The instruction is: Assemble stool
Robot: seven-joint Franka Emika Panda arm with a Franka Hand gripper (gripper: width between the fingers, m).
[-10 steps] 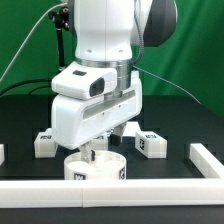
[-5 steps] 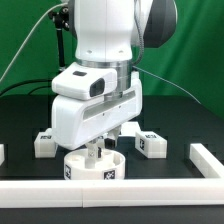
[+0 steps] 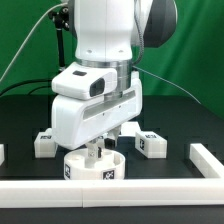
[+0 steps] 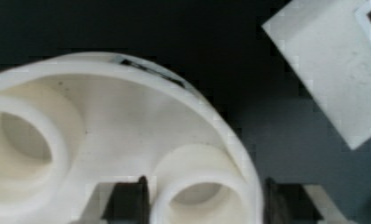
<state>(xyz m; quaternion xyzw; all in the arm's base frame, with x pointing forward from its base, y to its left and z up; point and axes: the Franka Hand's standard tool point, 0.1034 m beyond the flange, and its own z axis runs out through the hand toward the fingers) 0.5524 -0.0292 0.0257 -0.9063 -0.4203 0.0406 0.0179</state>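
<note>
The white round stool seat (image 3: 95,168) lies on the black table at the front, directly under my gripper (image 3: 97,152). In the wrist view the seat (image 4: 93,110) fills most of the picture, showing round sockets. My gripper (image 4: 203,205) has one finger on each side of a section of the seat's rim, and the pads (image 4: 150,200) press against it. One tagged white leg (image 3: 44,142) lies at the exterior view's left of the seat. Another leg (image 3: 150,143) lies at its right. Any other legs are hidden by the arm.
A long white border bar (image 3: 110,190) runs along the front, and another (image 3: 205,157) stands at the exterior view's right. A white flat-faced block (image 4: 342,60) shows beyond the seat in the wrist view. A green backdrop is behind.
Since one second ago the seat has turned and shifted a little under the gripper, and its tags have moved toward the exterior view's left. My gripper has closed in the last half second.
</note>
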